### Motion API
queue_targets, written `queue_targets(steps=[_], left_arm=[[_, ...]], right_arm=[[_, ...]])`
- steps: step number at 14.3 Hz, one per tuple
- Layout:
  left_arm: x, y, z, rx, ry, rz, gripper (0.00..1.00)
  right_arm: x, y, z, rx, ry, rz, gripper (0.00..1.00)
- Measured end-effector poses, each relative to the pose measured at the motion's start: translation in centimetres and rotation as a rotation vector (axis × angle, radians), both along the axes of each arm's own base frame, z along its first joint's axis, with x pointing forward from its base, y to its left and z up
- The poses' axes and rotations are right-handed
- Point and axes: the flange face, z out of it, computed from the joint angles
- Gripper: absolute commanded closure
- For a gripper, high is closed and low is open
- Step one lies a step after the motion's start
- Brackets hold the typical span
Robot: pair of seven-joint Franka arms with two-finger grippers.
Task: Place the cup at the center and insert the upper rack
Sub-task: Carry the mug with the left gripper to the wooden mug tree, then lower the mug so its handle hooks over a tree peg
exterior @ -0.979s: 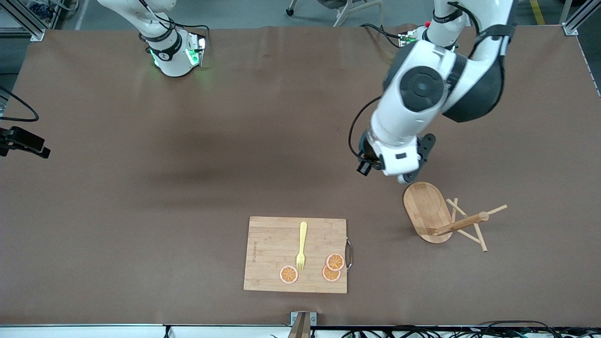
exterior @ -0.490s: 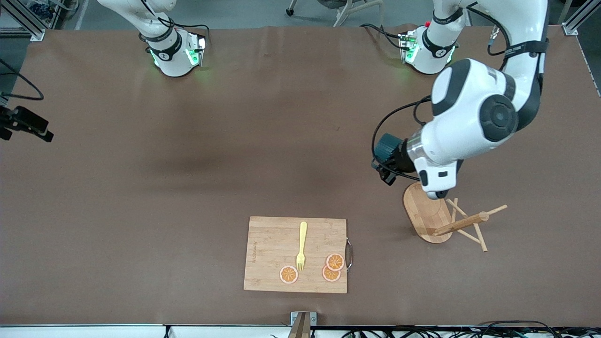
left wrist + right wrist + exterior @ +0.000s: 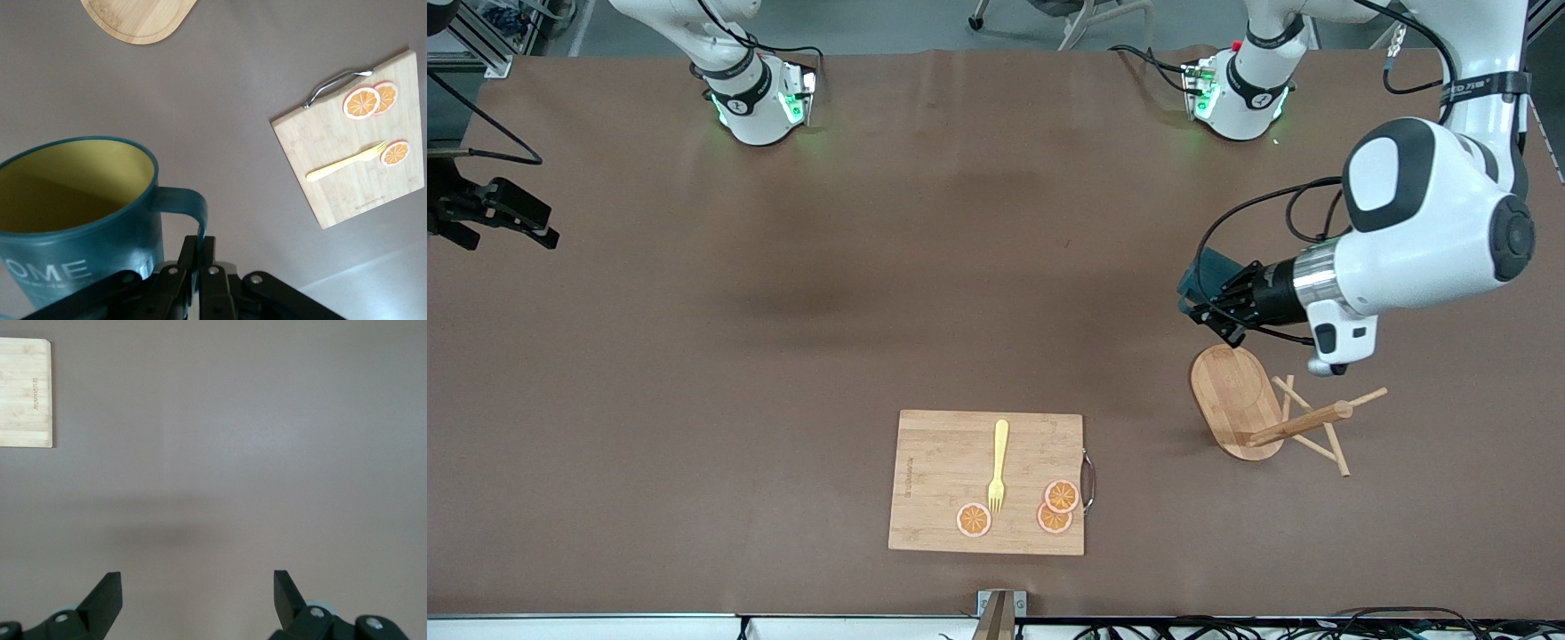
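My left gripper (image 3: pixel 1214 311) is shut on the handle of the dark teal cup (image 3: pixel 1202 269) and holds it in the air over the table, just beside the rack's base. In the left wrist view the cup (image 3: pixel 73 200) shows its yellow inside, with the handle (image 3: pixel 190 203) pinched in the left gripper (image 3: pixel 199 243). The bamboo upper rack (image 3: pixel 1238 398) stands upright on its base toward the left arm's end, post (image 3: pixel 1303 425) and pegs up in the air. My right gripper (image 3: pixel 494 213) is open and empty at the right arm's end; the right wrist view (image 3: pixel 197 587) shows bare table under it.
A rectangular bamboo cutting board (image 3: pixel 987 482) with a metal handle lies near the table's front edge. It carries a yellow fork (image 3: pixel 998 462) and three orange slices (image 3: pixel 1060 496). The board also shows in the left wrist view (image 3: pixel 353 160) and its corner in the right wrist view (image 3: pixel 25 393).
The left arm has swung toward its own end of the table and turned its wrist, bringing the held cup into sight beside the rack's base. The right gripper has shifted slightly at the table's edge.
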Motion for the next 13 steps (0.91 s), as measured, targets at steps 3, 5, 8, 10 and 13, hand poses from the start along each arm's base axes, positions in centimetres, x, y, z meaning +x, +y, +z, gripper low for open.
queue_targets(steps=[3,5,8,10,13], left_arm=[[0.7,1.7,-0.4,-0.047,0.002,0.061,1.0],[1.4,2.5,-0.8,-0.069,-0.012,0.103,1.0],[2.1,2.8,-1.7,-0.09,-0.021,0.134,0.99],[2.6,3.0,-2.2,-0.091,-0.029,0.144,0.99],[3.7,4.2,-2.3,-0.089,-0.044,0.164,0.99]], right_arm=[[0.1,-0.1,-0.1,0.0,-0.006,-0.002,0.0],[0.1,-0.3,0.0,0.0,-0.012,-0.006,0.0],[0.2,0.0,0.0,0.0,-0.013,0.0,0.0],[0.2,0.5,-0.1,0.0,-0.011,0.01,0.0],[0.1,0.8,-0.2,0.0,-0.001,0.014,0.0]])
